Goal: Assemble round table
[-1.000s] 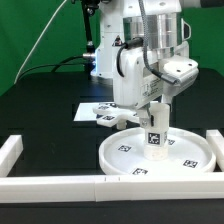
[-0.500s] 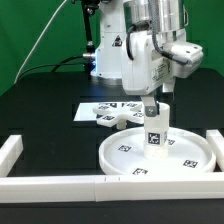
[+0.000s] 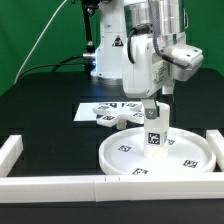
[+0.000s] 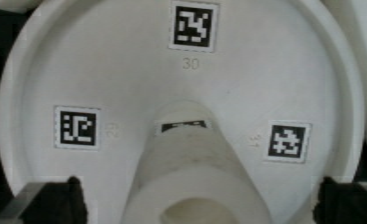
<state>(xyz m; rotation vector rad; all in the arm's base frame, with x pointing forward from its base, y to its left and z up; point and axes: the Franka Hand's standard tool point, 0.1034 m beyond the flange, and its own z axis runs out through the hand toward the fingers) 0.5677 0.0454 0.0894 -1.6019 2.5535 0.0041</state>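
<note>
Hand lifted off the leg — disc on black table, green curtain.

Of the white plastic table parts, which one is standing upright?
The short white cylindrical leg, upright on the large white rimmed round disc; the disc and the small white cross-shaped foot lie flat.

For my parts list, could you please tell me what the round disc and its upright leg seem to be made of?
The round disc looks like white plastic, smooth and slightly glossy: even colour, moulded rim, soft highlights. The leg seems to be the same plastic, equally white and seamless, though its finish is harder to judge.
</note>
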